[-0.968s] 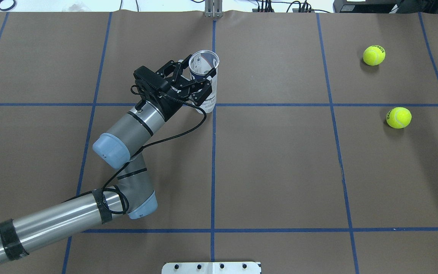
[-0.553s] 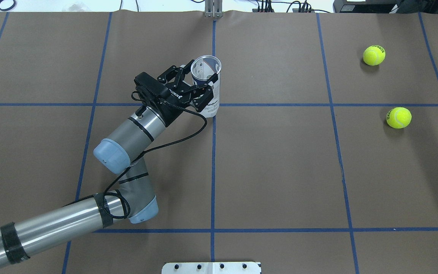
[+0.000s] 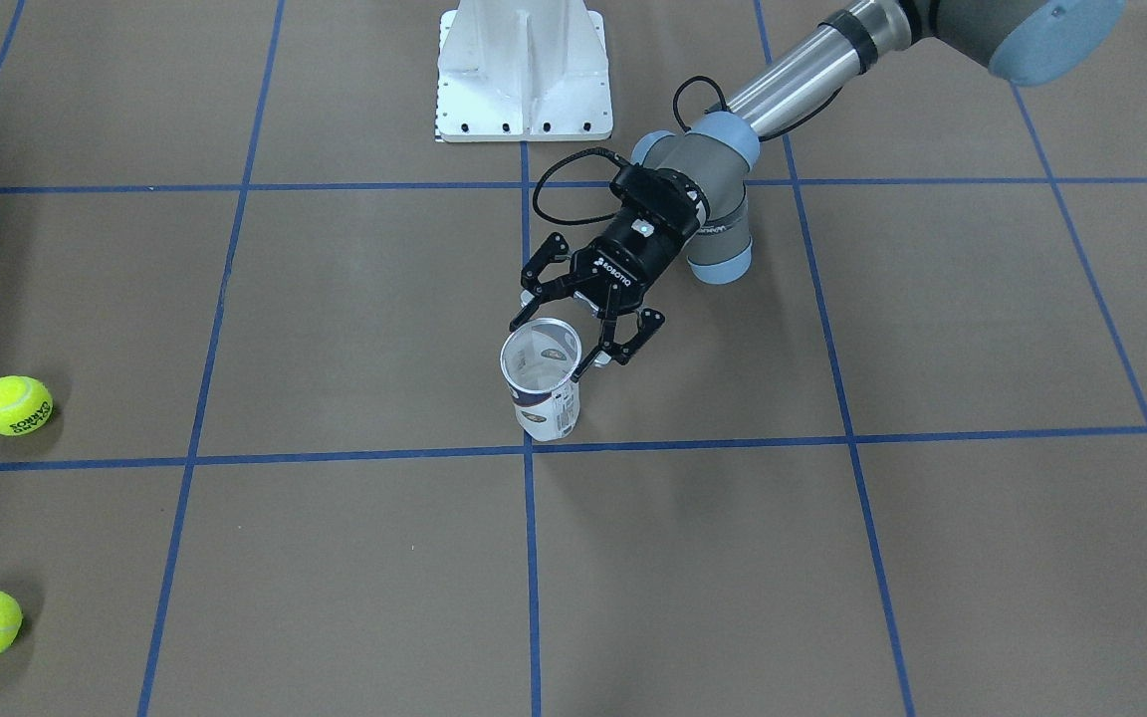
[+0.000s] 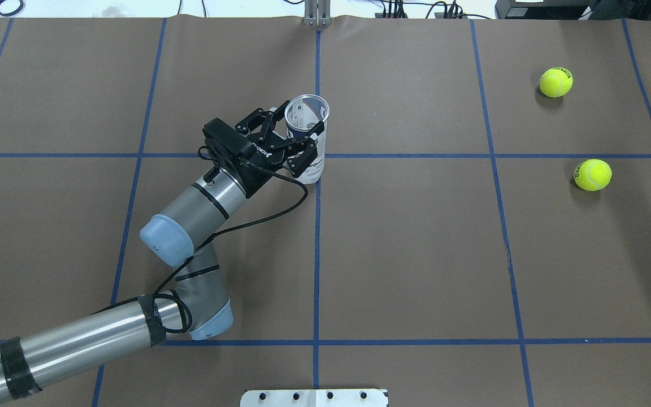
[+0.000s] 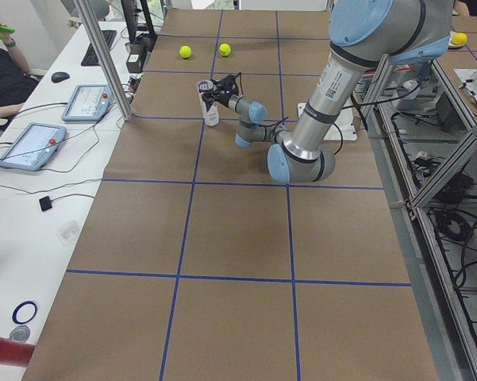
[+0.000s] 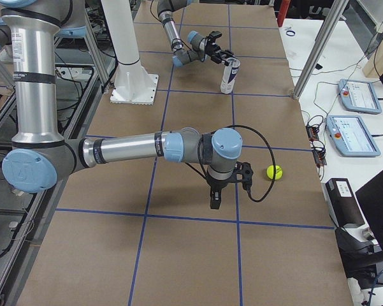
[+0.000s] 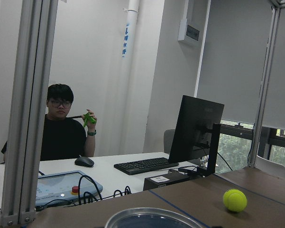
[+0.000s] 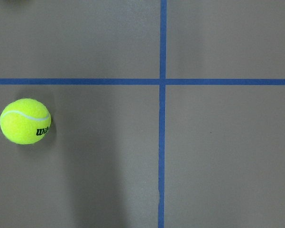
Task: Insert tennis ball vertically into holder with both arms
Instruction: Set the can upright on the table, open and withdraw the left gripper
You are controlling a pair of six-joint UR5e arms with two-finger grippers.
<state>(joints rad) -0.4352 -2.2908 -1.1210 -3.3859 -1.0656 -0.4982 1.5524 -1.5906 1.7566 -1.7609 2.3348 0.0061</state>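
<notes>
The clear holder [image 4: 307, 141] with its white and navy label stands upright near the table's middle line, open end up. It also shows in the front view [image 3: 546, 393] and as a rim in the left wrist view [image 7: 151, 219]. My left gripper [image 4: 297, 135] is shut on the holder's upper part, one finger on each side [image 3: 547, 351]. Two yellow tennis balls [image 4: 556, 82] [image 4: 592, 174] lie far right on the table. My right gripper [image 6: 215, 197] hangs over the table next to one ball [image 6: 274, 171]; it is open. That ball shows in the right wrist view [image 8: 24, 121].
Brown paper with blue tape lines [image 4: 317, 254] covers the table. The white robot base [image 3: 524, 70] stands at the near edge. A frame post [image 6: 315, 51], tablets [image 6: 352, 134] and a seated person [image 7: 61, 123] are beyond the far edge.
My left gripper and the holder in it have shifted a little toward the robot and slightly right. The balls have not moved.
</notes>
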